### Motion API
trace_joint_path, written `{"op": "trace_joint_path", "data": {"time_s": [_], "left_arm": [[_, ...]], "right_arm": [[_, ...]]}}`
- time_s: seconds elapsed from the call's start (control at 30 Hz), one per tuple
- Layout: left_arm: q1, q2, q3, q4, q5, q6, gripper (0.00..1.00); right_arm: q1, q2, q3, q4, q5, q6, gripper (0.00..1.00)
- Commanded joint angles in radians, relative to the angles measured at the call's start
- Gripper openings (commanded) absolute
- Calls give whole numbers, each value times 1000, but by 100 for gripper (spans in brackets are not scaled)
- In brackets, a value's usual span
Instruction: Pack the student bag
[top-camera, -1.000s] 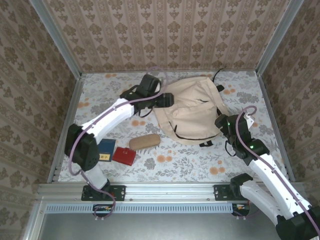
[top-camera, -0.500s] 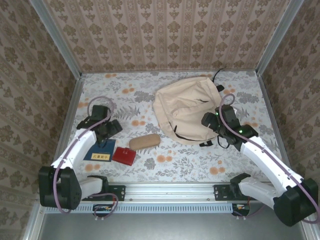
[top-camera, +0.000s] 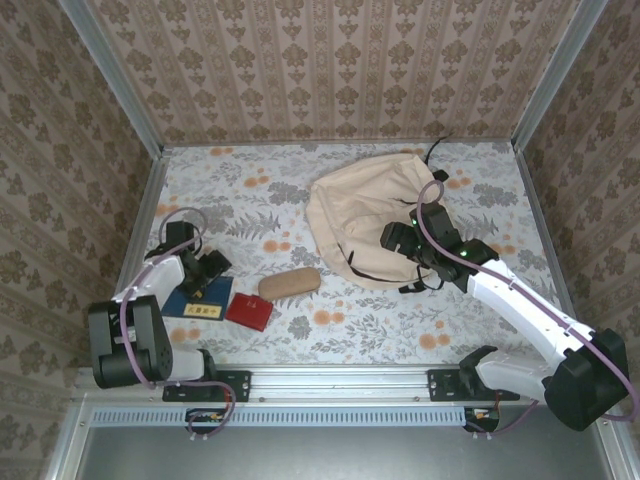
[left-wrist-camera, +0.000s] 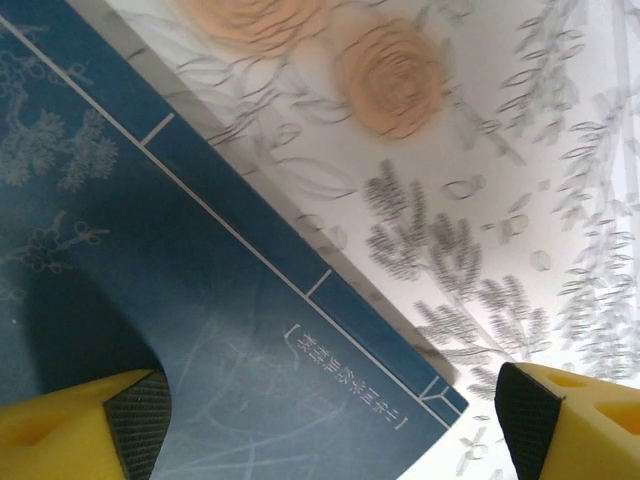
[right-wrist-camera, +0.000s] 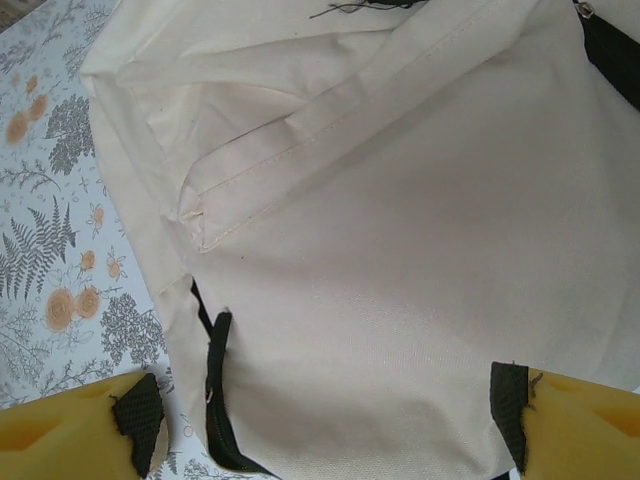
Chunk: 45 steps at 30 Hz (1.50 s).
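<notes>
The student bag (top-camera: 365, 210), a large beige fabric backpack with a dark zipper (right-wrist-camera: 214, 405), lies at the back right of the table. My right gripper (top-camera: 392, 238) hovers open over its near side. In the right wrist view the beige cloth (right-wrist-camera: 400, 250) spans the gap between the open jaws (right-wrist-camera: 325, 412), and nothing is gripped. My left gripper (top-camera: 211, 272) stands open low over a blue book (top-camera: 200, 300) at the front left. In the left wrist view the book's cover (left-wrist-camera: 200, 330) lies under the open gripper (left-wrist-camera: 330, 425).
A red booklet (top-camera: 248, 312) lies just right of the blue book, and a tan oblong case (top-camera: 290, 283) sits behind it. A black strap (top-camera: 436, 152) sticks out from the bag's far side. Patterned walls and metal rails enclose the table.
My left arm has drawn back from the bag's left side down to the blue book at the front left. My right gripper has moved left, out over the bag.
</notes>
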<state>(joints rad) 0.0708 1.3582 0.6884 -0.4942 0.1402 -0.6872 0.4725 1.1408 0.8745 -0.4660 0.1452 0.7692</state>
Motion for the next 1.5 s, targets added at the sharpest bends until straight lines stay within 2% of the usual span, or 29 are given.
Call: {"op": "trace_joint_path", "data": {"time_s": [0.0, 0.13, 0.47, 0.6, 0.73, 0.83, 1.1, 1.3, 1.47], "left_arm": [[-19, 58, 38, 81, 117, 34, 87], [-87, 137, 96, 88, 148, 46, 87], [-346, 366, 330, 106, 215, 44, 82], [-393, 402, 431, 56, 195, 76, 79], [-371, 347, 462, 5, 135, 88, 78], [-315, 283, 423, 6, 123, 72, 74], [-165, 160, 197, 62, 139, 5, 53], [-137, 149, 108, 108, 176, -7, 46], [-135, 174, 81, 151, 223, -18, 39]], "right_arm": [[6, 1, 16, 11, -10, -1, 89], [6, -1, 15, 13, -11, -1, 89], [17, 41, 25, 44, -52, 4, 88], [34, 83, 47, 60, -73, -8, 88], [72, 175, 112, 73, -119, -52, 87], [118, 303, 205, 71, -159, -95, 85], [216, 693, 534, 100, -356, -216, 74], [242, 914, 763, 53, -428, -284, 66], [253, 1045, 889, 17, -448, -348, 62]]}}
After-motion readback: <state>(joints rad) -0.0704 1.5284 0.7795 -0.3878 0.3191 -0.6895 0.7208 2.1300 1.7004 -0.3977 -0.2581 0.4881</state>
